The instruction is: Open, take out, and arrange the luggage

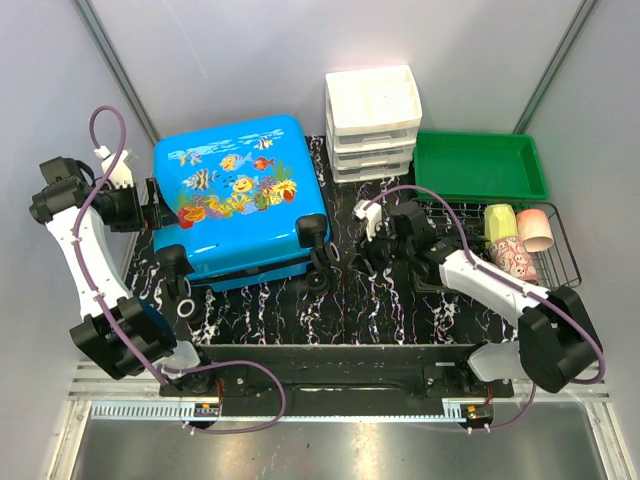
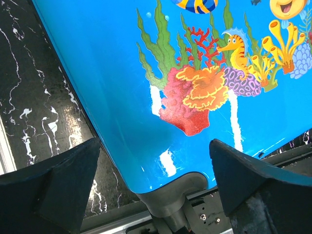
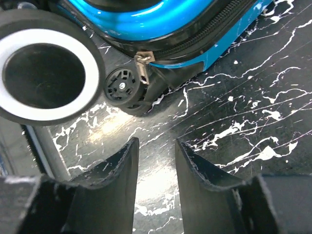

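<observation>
On the black marbled surface [image 1: 400,300] our luggage [image 1: 235,205] lies shut. Left pincer [image 2: 153,146] stands wide astride its corner (bracing, we judge); right pincer [image 3: 157,146], narrow and empty, faces the zip pull [image 3: 142,66].

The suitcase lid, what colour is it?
The luggage lid is bright blue with colourful fish and coral, best in top external view.

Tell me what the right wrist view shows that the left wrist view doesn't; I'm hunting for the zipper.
Only the right wrist view shows the zipper pull on the seam of the luggage, beside a small black wheel. Only the left wrist view shows the lid's seahorse and coral print. Both show the blue shell and the black marbled table.
</observation>
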{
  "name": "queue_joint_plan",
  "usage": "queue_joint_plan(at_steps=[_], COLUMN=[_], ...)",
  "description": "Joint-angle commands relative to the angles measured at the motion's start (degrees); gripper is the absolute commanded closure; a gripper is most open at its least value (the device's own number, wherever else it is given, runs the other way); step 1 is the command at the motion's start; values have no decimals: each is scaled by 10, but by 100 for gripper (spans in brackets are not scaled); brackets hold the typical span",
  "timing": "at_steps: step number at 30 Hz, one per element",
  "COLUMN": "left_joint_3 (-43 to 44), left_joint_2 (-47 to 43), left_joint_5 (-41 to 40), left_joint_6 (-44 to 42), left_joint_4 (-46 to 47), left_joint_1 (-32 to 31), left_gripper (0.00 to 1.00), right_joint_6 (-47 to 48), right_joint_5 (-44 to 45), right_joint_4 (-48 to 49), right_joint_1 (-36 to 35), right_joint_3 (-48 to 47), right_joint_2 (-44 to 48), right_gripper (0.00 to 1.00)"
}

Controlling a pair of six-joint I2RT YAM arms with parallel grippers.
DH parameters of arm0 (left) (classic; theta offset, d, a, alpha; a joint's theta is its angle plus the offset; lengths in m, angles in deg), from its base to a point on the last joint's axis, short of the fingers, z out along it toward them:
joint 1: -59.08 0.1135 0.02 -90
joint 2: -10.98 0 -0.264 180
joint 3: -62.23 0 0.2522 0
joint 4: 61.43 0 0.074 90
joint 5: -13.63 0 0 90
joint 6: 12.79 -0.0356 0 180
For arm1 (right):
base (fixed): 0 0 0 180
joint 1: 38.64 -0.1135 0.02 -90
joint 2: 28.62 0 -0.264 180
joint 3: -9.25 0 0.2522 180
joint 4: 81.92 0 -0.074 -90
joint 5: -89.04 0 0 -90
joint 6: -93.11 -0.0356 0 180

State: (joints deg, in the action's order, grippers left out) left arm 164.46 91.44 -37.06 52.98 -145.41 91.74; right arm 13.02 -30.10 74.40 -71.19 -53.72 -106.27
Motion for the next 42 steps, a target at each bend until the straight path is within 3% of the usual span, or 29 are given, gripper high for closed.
queue_joint_plan(at_steps=[1,5,10,19,21,23,31,38,42], left_joint_3=[0,4,12,7,5,2,8,26,35], left_joint_2=[0,13,22,18,17,16,46,86,115], left_joint_5=[15,20,24,14,5,-1,-25,-69,-74], left_joint_6=[-11,5,20,30,31,34,45,43,41], left_joint_4=[1,1,5,9,11,19,37,48,49], left_joint_1=[-3,-3,-3,-3,-3,-2,-2,6,16], left_gripper=[2,2,3,3,3,3,5,8,10], right_joint_6=[-65,-134,-157,-188,-195,-193,-176,-224,-277], right_joint_5=[33,77,43,111,134,180,226,246,171], right_joint_4=[236,361,442,453,449,449,381,324,337], right_joint_1=[1,-17,-44,-90,-91,-91,-52,21,72], right_joint_3=[42,78,99,70,68,75,81,73,75], right_joint_2=[8,-18,-55,-106,-111,-108,-93,-76,-86], right_gripper=[56,49,43,30,33,45,79,84,89])
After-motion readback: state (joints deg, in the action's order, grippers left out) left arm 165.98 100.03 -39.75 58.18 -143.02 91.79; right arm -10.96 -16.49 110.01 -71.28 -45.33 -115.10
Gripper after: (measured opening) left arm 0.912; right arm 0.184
